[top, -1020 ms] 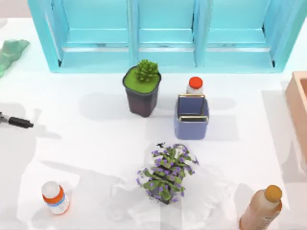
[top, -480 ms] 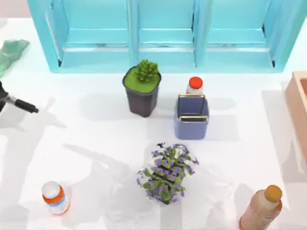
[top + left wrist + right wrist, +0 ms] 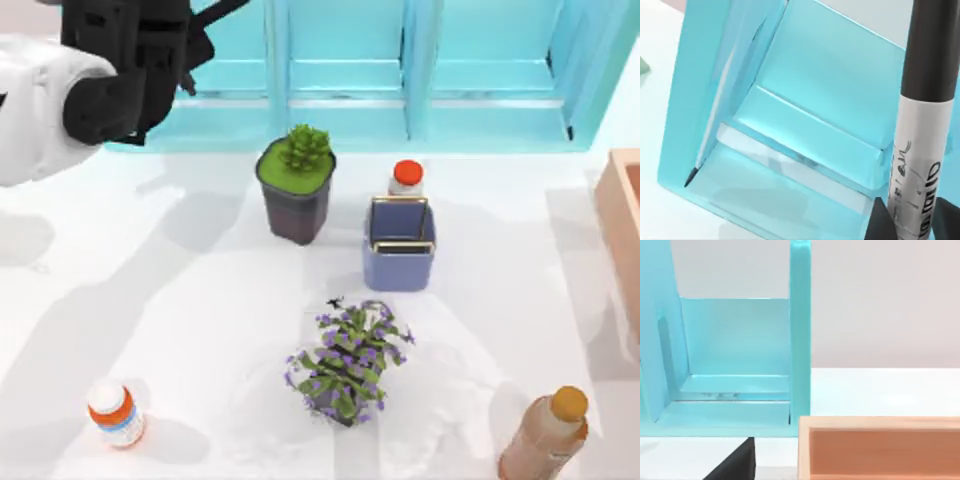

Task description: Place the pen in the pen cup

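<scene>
Risen from tabletop edge, left claw (image 3: 150, 50) pinching the pen (image 3: 922, 130); could snag shelf, overshoot the pen cup (image 3: 399, 250).

A turquoise shelf unit (image 3: 735, 365) stands on the white table (image 3: 880, 390), its open compartment facing the right wrist camera, with one tall upright divider (image 3: 800, 335) rising at its near edge and a plain pale wall behind. In the foreground sits a peach-coloured open box (image 3: 880, 450), its rim just beside the foot of the divider (whether the two touch cannot be told). A dark black shape (image 3: 737, 465) juts in at the lower edge, just beside the box's corner.
</scene>
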### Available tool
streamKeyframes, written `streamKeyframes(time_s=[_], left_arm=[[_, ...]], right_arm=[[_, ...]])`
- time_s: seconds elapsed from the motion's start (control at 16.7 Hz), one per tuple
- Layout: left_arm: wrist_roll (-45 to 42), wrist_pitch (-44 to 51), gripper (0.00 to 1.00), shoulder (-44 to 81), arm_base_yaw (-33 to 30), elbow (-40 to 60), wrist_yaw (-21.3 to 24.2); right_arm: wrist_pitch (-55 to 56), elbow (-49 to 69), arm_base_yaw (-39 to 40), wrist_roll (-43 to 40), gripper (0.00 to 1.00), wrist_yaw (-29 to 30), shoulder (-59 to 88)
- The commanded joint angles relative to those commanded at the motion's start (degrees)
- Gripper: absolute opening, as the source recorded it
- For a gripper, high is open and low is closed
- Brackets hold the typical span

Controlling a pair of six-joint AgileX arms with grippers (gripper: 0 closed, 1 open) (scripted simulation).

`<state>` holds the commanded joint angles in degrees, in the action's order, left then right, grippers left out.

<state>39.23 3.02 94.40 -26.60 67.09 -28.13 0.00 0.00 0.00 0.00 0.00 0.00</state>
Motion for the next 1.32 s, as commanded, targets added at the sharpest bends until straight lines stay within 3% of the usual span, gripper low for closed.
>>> streamKeyframes(time_s=[0.36, 0.66, 0.9, 1.32], left_arm=[[-19.6, -18.4, 0.00, 22.1, -20.6, 15.2, -34.5], [-30.4, -31.1, 0.00, 32.8, -32.8, 22.2, -54.9], [-33.9, -36.5, 0.00, 36.0, -37.7, 24.2, -62.3], [-33.7, -37.8, 0.00, 36.7, -37.7, 24.9, -62.3]], right_arm=[[0.0, 0.0, 0.0, 0.0, 1.00, 0.0, 0.0], [0.0, 0.0, 0.0, 0.0, 1.00, 0.0, 0.0], [0.0, 0.0, 0.0, 0.0, 1.00, 0.0, 0.0], [0.0, 0.0, 0.0, 0.0, 1.00, 0.0, 0.0]])
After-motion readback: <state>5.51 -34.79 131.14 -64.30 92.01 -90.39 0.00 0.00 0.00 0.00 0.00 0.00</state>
